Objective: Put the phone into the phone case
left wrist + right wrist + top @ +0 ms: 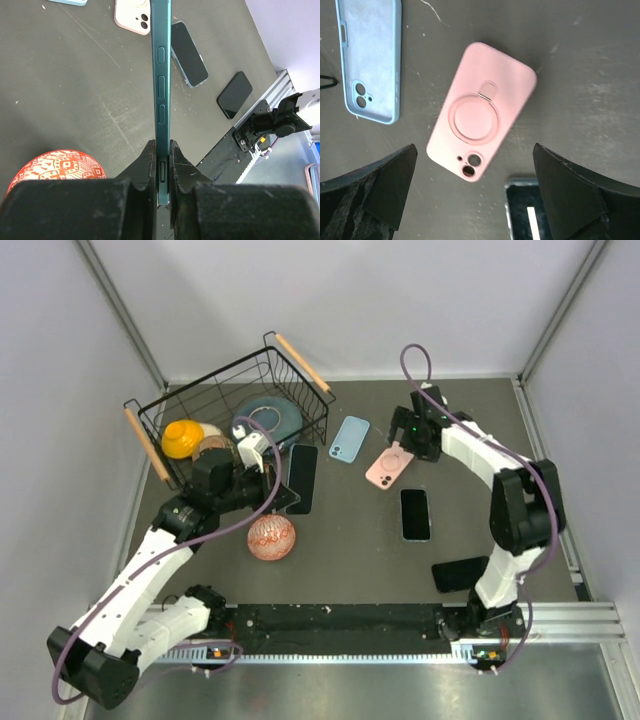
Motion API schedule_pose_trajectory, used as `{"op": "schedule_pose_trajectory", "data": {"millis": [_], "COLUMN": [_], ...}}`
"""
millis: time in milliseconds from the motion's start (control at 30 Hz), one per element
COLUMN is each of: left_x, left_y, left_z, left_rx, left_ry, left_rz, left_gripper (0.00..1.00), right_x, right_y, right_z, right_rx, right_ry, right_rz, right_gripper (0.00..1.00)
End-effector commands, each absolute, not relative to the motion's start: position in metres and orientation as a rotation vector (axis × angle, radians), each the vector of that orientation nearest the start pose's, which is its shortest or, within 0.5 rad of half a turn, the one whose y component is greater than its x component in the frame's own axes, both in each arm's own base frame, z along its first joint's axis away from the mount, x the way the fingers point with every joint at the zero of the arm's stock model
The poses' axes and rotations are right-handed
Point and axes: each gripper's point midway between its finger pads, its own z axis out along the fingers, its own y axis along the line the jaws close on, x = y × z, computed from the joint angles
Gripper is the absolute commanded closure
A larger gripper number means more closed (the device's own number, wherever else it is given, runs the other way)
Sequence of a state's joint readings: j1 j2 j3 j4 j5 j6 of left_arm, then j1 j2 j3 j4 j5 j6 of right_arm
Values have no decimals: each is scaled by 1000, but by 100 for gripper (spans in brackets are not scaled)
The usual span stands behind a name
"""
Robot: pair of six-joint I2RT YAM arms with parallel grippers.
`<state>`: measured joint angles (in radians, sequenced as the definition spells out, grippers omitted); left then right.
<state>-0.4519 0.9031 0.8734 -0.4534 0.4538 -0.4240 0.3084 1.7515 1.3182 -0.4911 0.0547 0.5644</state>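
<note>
Left gripper (161, 150) is clamped on the phone (161, 75). The phone is held on edge over the bench (75, 85), teal side with its buttons facing the left wrist view. Right gripper (474, 149) has its jaws wide apart and hovers over the pink case (480, 130). The pink case lies flat, back up, ring and camera cutout showing. Blue case (370, 60) lies just beside it, apart. 2 spare phones lie flat near the right arm: 1 (415, 513) close to the pink case, 1 (460, 573) nearer the base. Red ball (271, 537) sits below the left gripper, wire basket (150, 435) behind it.
</note>
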Motion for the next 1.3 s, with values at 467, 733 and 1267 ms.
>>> {"op": "schedule_pose_trajectory", "data": {"millis": [467,733,1267], "left_x": [213,211,209], "left_y": [-203,-203,-202], "left_z": [276,279,282], "left_rx": [354,355,352], "left_ry": [1934,1921,1904], "left_rz": [-993,-1002,-1000], "left_gripper": [100,100,100], "right_x": [506,511,507], "right_y": [248,257,251], "right_z": [72,41,25], "right_rx": [344,390,320], "right_ry": [2438,2454,2467], "right_rz": [314,331,163], "right_gripper": [50,53,77]}}
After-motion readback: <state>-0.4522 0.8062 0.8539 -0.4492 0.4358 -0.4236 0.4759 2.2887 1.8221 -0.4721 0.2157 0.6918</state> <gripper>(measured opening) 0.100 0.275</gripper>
